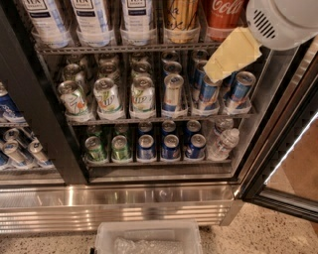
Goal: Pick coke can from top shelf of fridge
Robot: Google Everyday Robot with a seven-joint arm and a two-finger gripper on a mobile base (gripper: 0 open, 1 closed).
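Fridge (47,129), right door swung open at the right edge; black upright divides this bay from the next one on the left.

Top shelf (124,48): dark wire rack, tall cans standing in clear cup holders along its front edge. Left to right: three white tea cans (92,15), one gold can (181,15), then the coke can (224,12) at the right end of the row. Coke can upright and seated in its holder, just beside the gold can; white script shows partly and its top is cut off by the frame.

Gripper (231,55): pale yellow, hanging from a white rounded arm housing (284,21) in the upper right corner. It slants down and left in front of the right end of the middle shelf, below the coke can's holder and not on the can. Open or closed: cannot tell.

Middle shelf: 7up cans (107,96) on the left half, blue cans (241,89) on the right, partly covered by the gripper.

Bottom shelf: green cans (94,149), blue-topped cans (170,146), clear bottles (223,143) at the right end.

Ribbed steel base panel (114,206) below. Clear plastic bin (107,233) on the floor at the bottom edge.
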